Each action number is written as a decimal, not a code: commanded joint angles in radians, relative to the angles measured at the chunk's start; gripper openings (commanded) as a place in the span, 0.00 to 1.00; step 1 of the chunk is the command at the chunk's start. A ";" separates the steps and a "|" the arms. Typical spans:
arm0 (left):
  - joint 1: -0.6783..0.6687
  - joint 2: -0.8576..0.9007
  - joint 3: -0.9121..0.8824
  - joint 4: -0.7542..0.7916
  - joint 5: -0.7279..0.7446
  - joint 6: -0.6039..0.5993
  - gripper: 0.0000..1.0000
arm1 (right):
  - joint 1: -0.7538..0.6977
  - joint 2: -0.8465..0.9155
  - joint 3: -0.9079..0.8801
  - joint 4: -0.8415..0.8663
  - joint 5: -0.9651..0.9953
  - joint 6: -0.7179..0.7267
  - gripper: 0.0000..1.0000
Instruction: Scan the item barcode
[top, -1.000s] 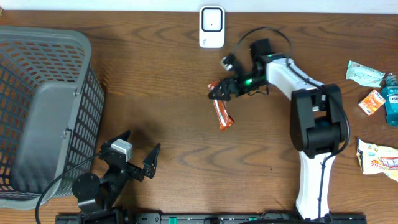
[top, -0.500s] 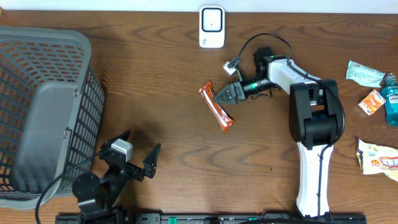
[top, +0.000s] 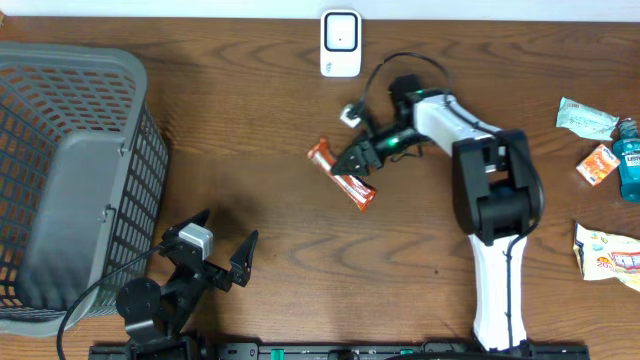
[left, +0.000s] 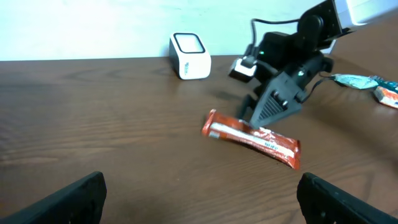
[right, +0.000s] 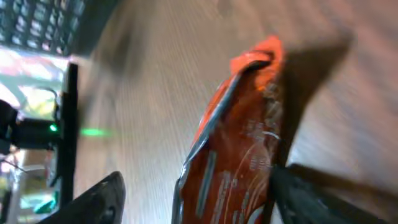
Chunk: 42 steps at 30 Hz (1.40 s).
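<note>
**Snack bar lies between the right arm's spread fingers**

A grey basket (top: 60, 150) fills the nine o'clock edge of the table (top: 260, 120). At seven o'clock the left gripper (top: 228, 232) sits with its jaws wide apart, holding nothing. Near the centre the orange snack bar (top: 323, 157) lies flat on the wood, running from ten to four o'clock. The right gripper (top: 350, 163) straddles it, fingers apart, one touching the wrapper. The white scanner (top: 341, 43) stands at twelve o'clock. Packets (top: 585, 118) and a bottle (top: 628, 165) lie at three.

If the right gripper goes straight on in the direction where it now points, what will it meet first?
The orange bar. The right gripper points down at it, and the bar lies between its open jaws. Whether a tip already touches it, I cannot tell.
</note>
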 joint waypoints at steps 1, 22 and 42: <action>0.002 -0.005 -0.017 -0.022 0.013 -0.005 0.98 | 0.078 0.226 -0.122 0.001 0.790 0.077 0.61; 0.002 -0.005 -0.017 -0.022 0.013 -0.005 0.98 | -0.081 0.203 0.076 -0.044 0.916 0.738 0.01; 0.002 -0.005 -0.017 -0.022 0.013 -0.005 0.98 | -0.116 0.001 0.066 -0.066 0.707 0.437 0.99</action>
